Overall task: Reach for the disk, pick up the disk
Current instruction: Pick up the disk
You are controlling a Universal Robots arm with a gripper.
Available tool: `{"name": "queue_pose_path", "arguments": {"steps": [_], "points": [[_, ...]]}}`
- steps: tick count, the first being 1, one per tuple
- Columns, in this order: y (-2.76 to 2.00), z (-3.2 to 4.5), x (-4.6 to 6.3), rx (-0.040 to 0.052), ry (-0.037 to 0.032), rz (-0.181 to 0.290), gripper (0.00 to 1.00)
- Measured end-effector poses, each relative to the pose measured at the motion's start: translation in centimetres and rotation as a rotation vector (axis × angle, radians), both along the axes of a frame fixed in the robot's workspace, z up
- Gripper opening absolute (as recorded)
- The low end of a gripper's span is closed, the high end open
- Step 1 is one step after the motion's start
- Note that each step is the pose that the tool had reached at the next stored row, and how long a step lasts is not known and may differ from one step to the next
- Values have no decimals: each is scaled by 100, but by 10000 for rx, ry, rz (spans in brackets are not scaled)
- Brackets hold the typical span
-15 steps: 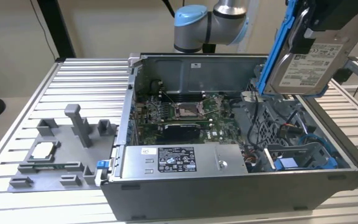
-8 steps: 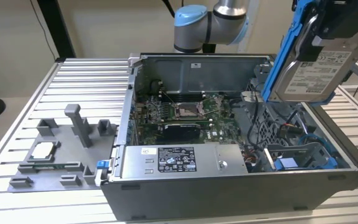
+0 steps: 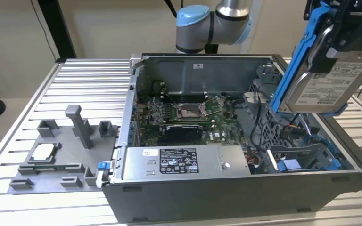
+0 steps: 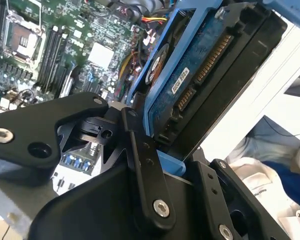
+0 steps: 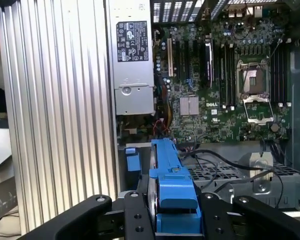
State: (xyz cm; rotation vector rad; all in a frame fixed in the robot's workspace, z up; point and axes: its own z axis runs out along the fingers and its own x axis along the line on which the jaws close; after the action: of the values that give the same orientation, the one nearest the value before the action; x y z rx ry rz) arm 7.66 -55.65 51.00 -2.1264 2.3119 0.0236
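The disk (image 3: 329, 87), silver with a white label and blue side rails, hangs tilted in the air over the open computer case (image 3: 231, 188), at the exterior view's upper right. My gripper (image 3: 350, 33) is shut on its upper end. In the second wrist view the black fingers (image 4: 142, 165) clamp the disk (image 4: 210, 75) by its blue rail, with the connector edge facing the camera. In the first wrist view the blue rail (image 5: 172, 185) stands between the fingers of the gripper (image 5: 172, 217), above the case's interior.
The case holds a green motherboard (image 3: 187, 110), a grey power supply box with a black label (image 3: 181, 162) and a blue drive bay (image 3: 300, 162). A grey fixture (image 3: 55, 160) with a small square chip (image 3: 43, 151) sits on the ribbed table at the exterior view's left.
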Motion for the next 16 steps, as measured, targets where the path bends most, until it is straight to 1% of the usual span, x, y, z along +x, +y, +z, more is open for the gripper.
{"name": "queue_pose_path", "arguments": {"steps": [4, 7, 9, 12, 16], "points": [[-80, -30, 37, -1, 0, 1, 0], [-121, -60, 61, 1, -1, 1, 0], [-134, -82, 78, 1, 0, 0, 0], [-137, -112, 100, -2, 0, 1, 0], [-138, -116, 103, -1, 0, -1, 0]]}}
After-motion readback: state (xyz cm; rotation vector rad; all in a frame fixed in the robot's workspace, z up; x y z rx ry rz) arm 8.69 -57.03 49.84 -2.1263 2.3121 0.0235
